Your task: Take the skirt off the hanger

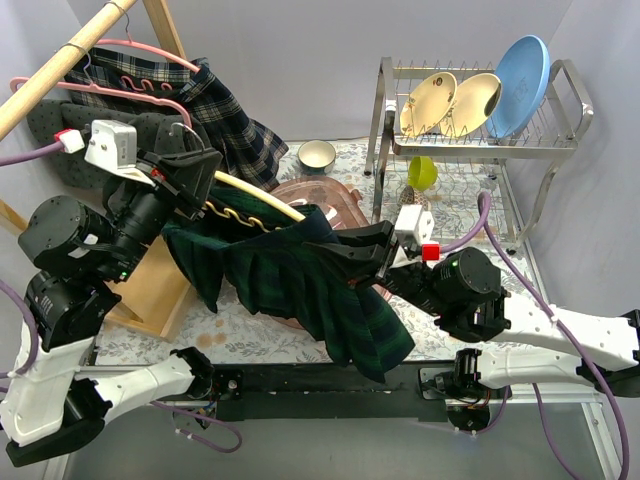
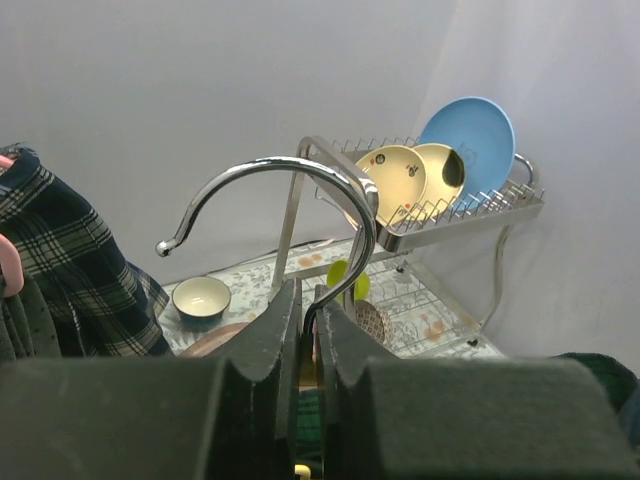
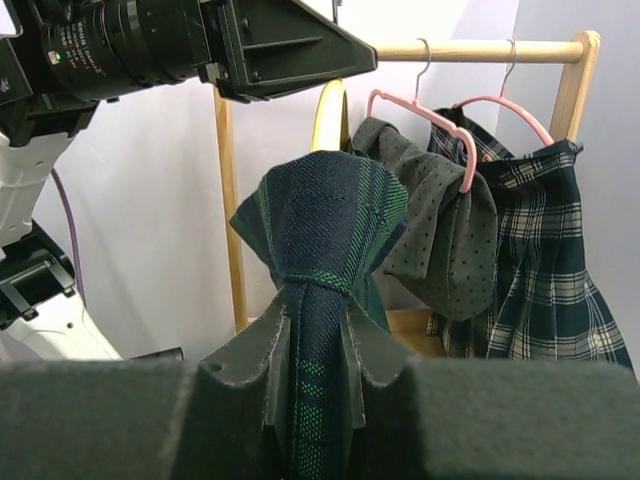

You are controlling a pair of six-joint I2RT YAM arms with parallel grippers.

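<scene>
Dark plaid skirt point(image 1: 310, 280), still on a cream hanger point(image 1: 258, 196), held off the table.

Skirt: pleated, navy and green check. The waist end is bunched round the hanger's arm, and the cloth is stretched sideways from there, its hem sagging toward the table's near edge. A twisted fold is pinched in the right gripper point(image 3: 318, 330). Hanger: pale curved arm, tilted, with one end buried in the cloth. Its chrome hook point(image 2: 300, 175) stands upright, the shank clamped by the left gripper point(image 2: 310, 300).

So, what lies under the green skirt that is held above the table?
Under the green skirt a pinkish round dish shows on the patterned table. The skirt covers most of the dish, so anything on it is hidden.
</scene>
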